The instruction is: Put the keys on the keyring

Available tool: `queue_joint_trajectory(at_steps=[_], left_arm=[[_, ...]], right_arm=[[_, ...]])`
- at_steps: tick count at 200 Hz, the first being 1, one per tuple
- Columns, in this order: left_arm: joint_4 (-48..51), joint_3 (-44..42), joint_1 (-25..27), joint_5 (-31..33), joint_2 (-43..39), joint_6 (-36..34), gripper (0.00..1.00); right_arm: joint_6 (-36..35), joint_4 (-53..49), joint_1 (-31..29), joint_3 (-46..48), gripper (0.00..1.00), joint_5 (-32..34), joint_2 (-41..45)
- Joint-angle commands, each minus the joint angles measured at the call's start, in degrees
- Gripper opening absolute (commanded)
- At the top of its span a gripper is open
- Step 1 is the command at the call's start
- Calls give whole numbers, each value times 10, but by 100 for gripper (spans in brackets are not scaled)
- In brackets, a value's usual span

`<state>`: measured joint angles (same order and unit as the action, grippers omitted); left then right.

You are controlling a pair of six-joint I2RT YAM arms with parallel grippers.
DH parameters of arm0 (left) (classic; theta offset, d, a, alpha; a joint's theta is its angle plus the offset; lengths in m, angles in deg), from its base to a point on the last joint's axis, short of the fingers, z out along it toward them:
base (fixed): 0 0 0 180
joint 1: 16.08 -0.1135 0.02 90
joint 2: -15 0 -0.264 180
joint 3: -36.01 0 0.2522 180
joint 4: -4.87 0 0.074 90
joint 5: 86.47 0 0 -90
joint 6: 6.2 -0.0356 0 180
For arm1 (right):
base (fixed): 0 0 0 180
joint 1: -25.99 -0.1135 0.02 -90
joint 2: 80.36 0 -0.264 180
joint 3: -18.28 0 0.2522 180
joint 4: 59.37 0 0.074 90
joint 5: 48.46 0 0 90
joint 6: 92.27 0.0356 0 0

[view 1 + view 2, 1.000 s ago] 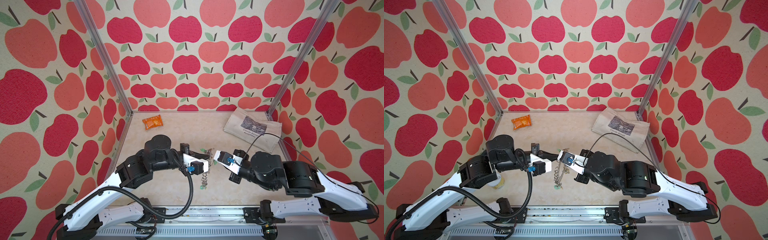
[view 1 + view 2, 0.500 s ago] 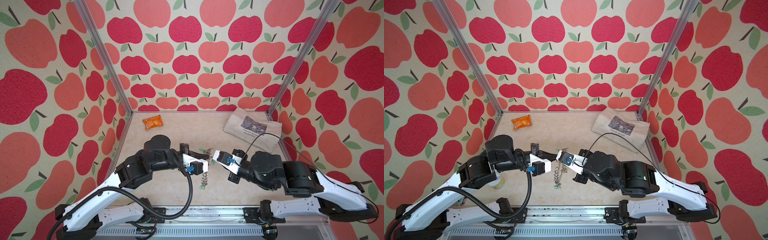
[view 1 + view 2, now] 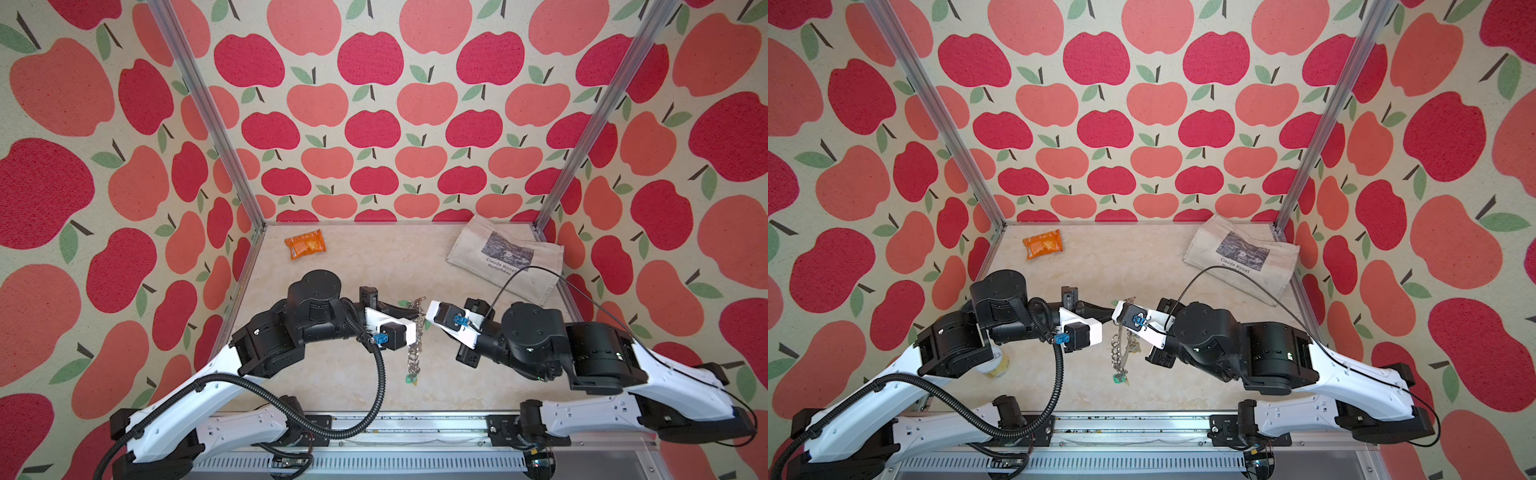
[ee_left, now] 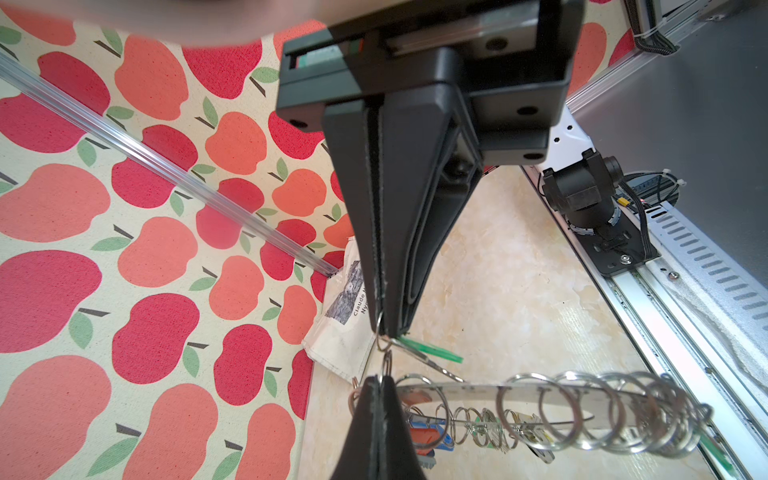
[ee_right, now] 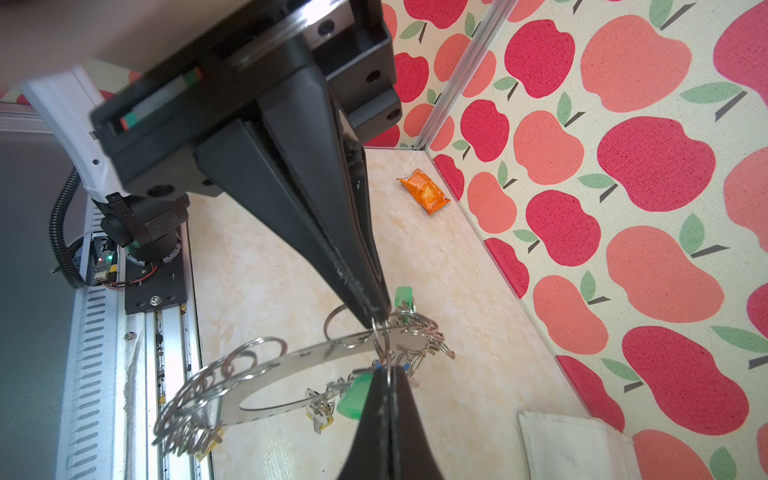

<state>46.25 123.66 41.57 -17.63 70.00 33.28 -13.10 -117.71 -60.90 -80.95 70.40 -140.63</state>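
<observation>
Left fingers and right fingers clamp wire rings on the keyring; orange packet well apart.

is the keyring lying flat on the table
No, the keyring hangs tilted from the shut right pincer, gripped at its ringed rim.

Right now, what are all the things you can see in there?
Keyring: one, grey metal, hanging on edge between the grippers, mid-table.
Keys: several, too bunched to count, silver with green, blue, red and yellow tags, on the keyring's wire rings.
Packet: one, orange, back left.
Bag: one, beige with grey print, back right.
Tub: one, pale yellow, mostly hidden under the left arm.
Table: one, cream marble.
Walls: three, apple print.
Left gripper: black, shut on a keyring wire ring.
Right gripper: black, shut on a keyring wire ring.
Left arm, right arm: black and white, front.
</observation>
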Motion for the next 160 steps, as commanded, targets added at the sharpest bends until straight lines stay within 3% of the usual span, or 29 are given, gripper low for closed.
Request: queue_joint_trajectory(at_steps=[1,160], left_arm=[[-35,21,1,5,-12,1,0],[-36,23,1,7,-11,3,0]], right_arm=[[5,1,-4,5,0,-20,0],[15,4,-5,14,0,-31,1]])
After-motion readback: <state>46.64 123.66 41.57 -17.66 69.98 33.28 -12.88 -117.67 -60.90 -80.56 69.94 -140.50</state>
